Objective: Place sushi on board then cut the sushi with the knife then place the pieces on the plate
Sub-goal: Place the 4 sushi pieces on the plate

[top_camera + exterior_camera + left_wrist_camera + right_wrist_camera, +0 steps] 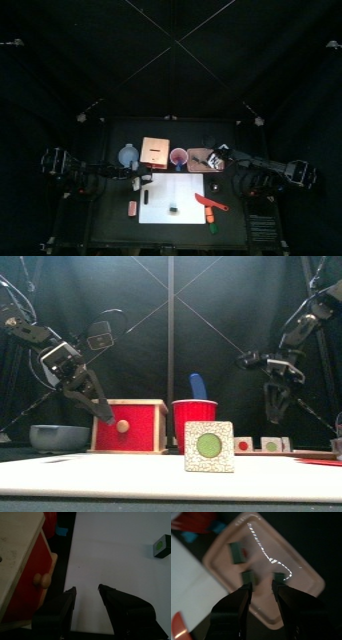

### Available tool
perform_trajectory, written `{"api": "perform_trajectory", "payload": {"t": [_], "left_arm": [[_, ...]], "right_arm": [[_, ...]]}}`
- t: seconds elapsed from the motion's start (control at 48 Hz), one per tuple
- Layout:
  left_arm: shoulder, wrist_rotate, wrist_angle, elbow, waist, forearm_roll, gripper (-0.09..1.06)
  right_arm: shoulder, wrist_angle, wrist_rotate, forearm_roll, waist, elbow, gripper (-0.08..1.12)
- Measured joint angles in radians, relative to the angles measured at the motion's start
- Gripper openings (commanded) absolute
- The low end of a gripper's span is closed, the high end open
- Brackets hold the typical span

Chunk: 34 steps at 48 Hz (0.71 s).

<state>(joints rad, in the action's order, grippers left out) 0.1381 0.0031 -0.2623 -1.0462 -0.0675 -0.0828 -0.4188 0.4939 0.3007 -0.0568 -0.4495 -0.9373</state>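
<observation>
One dark green sushi piece (209,446) stands upright on the white board (163,192); the left wrist view shows this sushi piece (160,546) too. My left gripper (87,592) hangs open over the board's left part, beside the wooden box (130,424). Over the pink tray (294,567) my right gripper (263,582) is open, with bare tray showing between its jaws. Three sushi pieces lie on the tray, and from the front two pieces (243,443) show there. The red knife (210,204) lies on the board's right side.
The red cup (195,421) holding the blue knife (198,384) stands between the box and the tray. A blue-grey bowl (58,436) sits left of the box. A small red thing (131,207) lies left of the board, a green one (211,225) near its front right corner.
</observation>
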Motion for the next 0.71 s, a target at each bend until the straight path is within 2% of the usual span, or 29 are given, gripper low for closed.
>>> {"api": "perform_trajectory", "payload": {"t": [0.188, 0.354, 0.583, 0.708], "left_arm": [[0.0, -0.003, 0.0, 0.003, 0.0, 0.0, 0.8], [0.0, -0.002, 0.0, 0.005, 0.0, 0.0, 0.8], [0.0, -0.003, 0.0, 0.011, 0.002, -0.005, 0.8], [0.0, -0.005, 0.002, 0.011, 0.002, -0.017, 0.8]], "right_arm": [[0.002, -0.06, 0.002, 0.089, 0.265, 0.052, 0.76], [0.064, -0.184, 0.002, 0.127, 0.454, 0.101, 0.76], [0.233, -0.238, 0.003, 0.149, 0.569, 0.201, 0.77], [0.339, -0.235, 0.002, 0.149, 0.609, 0.275, 0.86]]}}
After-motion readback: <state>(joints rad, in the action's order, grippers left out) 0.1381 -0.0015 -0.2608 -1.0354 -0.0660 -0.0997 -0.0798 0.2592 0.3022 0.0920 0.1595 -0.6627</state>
